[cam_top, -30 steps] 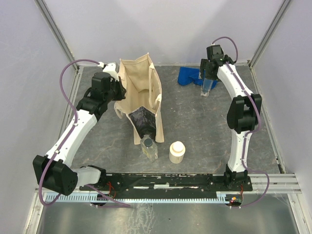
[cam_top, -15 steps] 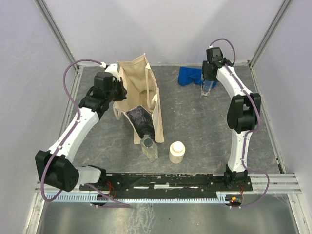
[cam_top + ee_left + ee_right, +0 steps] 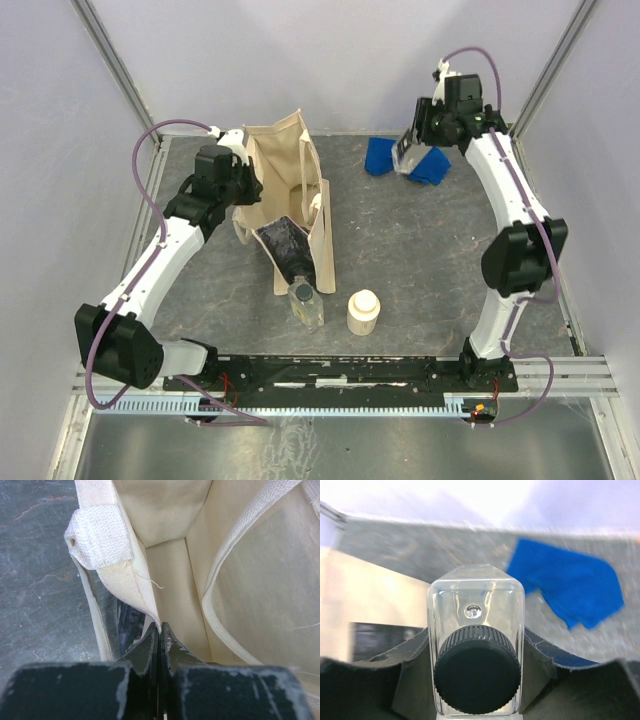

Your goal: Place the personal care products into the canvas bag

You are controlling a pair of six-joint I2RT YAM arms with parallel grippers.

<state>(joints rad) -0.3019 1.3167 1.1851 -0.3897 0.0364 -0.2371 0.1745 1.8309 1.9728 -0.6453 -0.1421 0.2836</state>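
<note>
Right gripper (image 3: 476, 652) clamps the bottle (image 3: 476, 605), probably light, rigid and slick, by its flat sides; left gripper (image 3: 160, 639) pinches the limp canvas bag (image 3: 172, 575) rim.

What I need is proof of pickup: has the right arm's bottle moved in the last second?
Yes. The bottle has lifted and shifted left: it stood upright beside the blue cloth; now it hangs tilted over it.

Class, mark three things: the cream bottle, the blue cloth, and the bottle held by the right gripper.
cream bottle (image 3: 361, 322), top external view, on its body.
blue cloth (image 3: 570, 587), right wrist view, on its middle.
clear bottle (image 3: 476, 676), right wrist view, on its black cap.
</note>
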